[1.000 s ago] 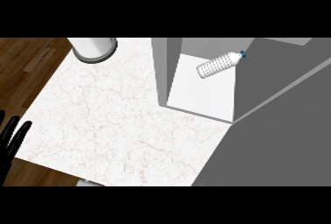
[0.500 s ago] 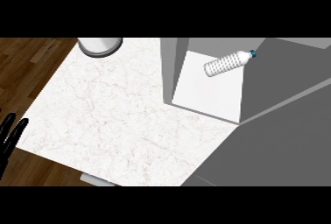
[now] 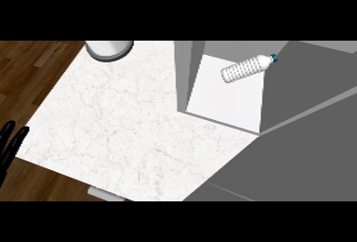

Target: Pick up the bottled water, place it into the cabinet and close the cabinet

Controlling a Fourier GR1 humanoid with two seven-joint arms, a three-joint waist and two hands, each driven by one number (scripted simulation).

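Bottle (image 3: pixel 247 69) lies on its side inside the cabinet (image 3: pixel 226 101), cap toward the back. Left hand (image 3: pixel 10 142) rests at the left edge, fingers straight, holding nothing (right hand not visible). Door (image 3: pixel 307 90) is open; swing it shut without nudging the bottle.

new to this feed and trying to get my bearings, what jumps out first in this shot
The bottled water stands out first: it lies on its side inside the open cabinet at upper right, blue cap toward the right. Next comes the white marbled counter filling the middle, with a round white container at its top edge. The left hand shows at the left edge, fingers up, resting.
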